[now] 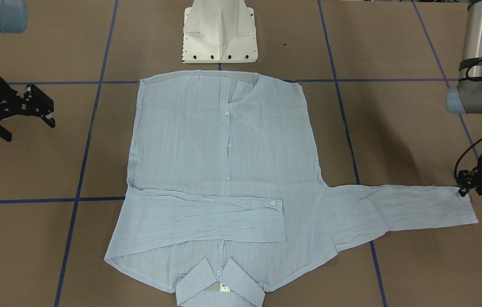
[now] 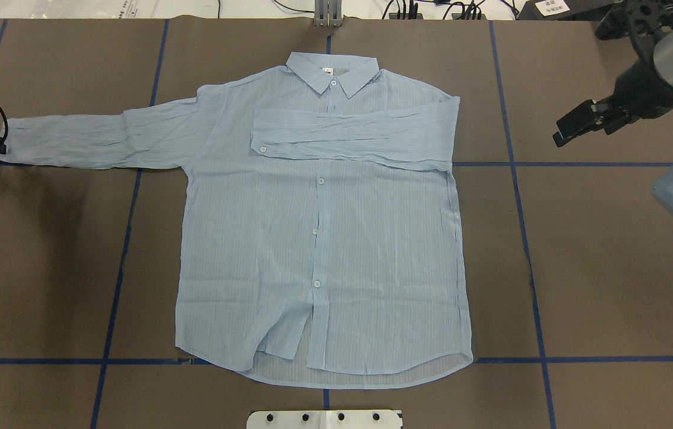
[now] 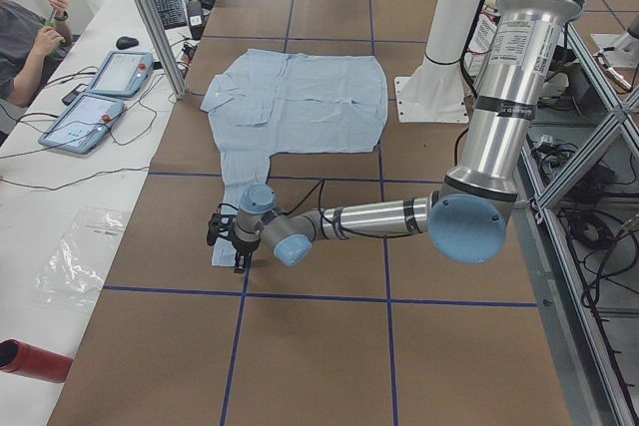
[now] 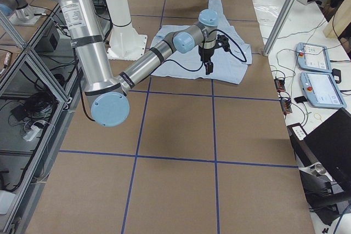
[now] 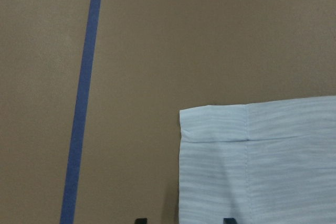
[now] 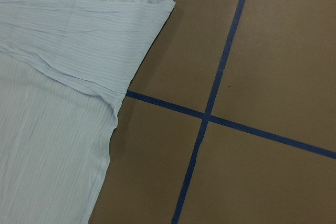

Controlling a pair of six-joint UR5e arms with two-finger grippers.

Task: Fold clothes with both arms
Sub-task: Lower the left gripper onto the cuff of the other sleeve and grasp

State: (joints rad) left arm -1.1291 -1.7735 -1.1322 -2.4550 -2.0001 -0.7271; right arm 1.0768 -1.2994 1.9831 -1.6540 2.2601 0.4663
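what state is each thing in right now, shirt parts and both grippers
shirt, flat on the table, front up, buttoned
sleeve on the robot's right, folded across the chest
sleeve on the robot's left, stretched out flat, not folded
collar, turned down, lying flat
left gripper, open, low at the outstretched cuff
right gripper, open, off to the side of the shirt, holding nothing

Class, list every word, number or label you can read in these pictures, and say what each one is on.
Nothing can be read for certain.
Neck label of the shirt: one dark mark, too small to read.
White sticker on the left arm: printed lines, blurred.
Similar sticker on the right arm: blurred.
White tag at the overhead view's top right: too small.
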